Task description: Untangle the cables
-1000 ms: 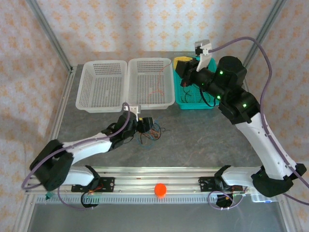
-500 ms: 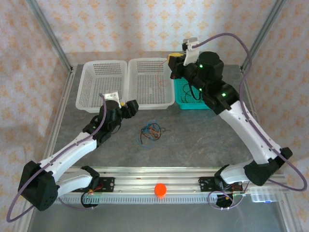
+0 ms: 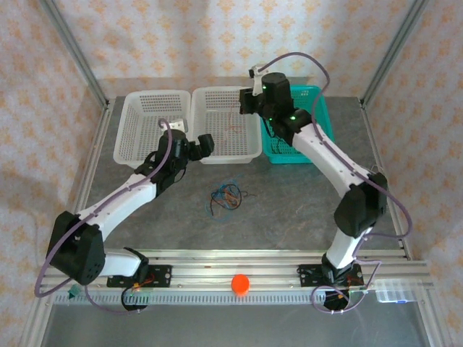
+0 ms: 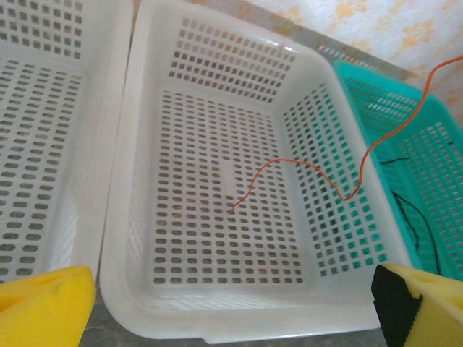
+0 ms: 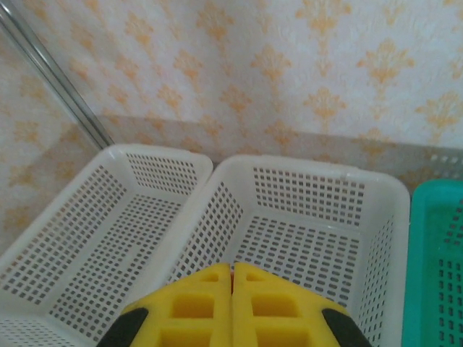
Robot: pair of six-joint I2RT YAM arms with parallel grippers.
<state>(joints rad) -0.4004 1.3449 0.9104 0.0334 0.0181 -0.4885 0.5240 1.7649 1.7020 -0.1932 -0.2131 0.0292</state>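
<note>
Grey table [image 3: 304, 202] carries a loose tangle of black, red and blue cables [image 3: 226, 196]. Left gripper [image 3: 194, 147] released. Right gripper [image 5: 232, 277] clenched on a thin orange-red cable [image 4: 289, 163] dangling into the middle white perforated basket [image 4: 120, 217].

Glossy plastic basket [image 4: 116, 217], matt mottled tabletop [image 3: 289, 210].

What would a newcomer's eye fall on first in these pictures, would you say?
A thin red cable dangling into the middle white basket, apparently pinched in the right arm's shut fingers above it. Next, the small tangle of cables lying on the grey table in front of that basket, between the two arms.
</note>
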